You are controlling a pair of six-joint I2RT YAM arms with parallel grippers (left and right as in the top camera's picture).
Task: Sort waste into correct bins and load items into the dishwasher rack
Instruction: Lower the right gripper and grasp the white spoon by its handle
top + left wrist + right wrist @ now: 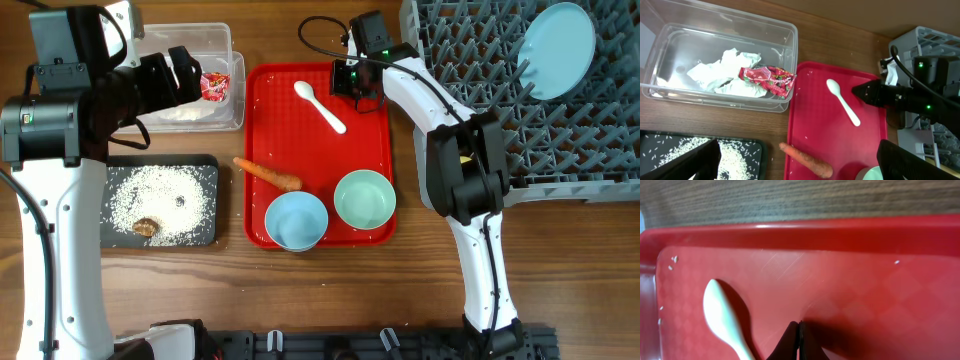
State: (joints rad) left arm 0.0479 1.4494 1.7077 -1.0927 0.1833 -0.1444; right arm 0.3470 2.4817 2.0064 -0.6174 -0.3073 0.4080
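White spoon (722,315) lies just beside the right gripper (798,326), pressed together on nothing; better to spread and straddle the handle.

We see a brown wooden table (370,290) with fine straight grain, evenly lit, soft shadows, a black rail (330,345) along its lower edge.

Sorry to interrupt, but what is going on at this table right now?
Two arms are clearing up after a meal. The plate already stands in the rack; tissue and wrapper lie in the tub, rice on the black tray. The right gripper is shut, empty, beside the spoon on the red tray. The left gripper hangs open above the tub. Carrot, blue bowl and green bowl also lie on the red tray.
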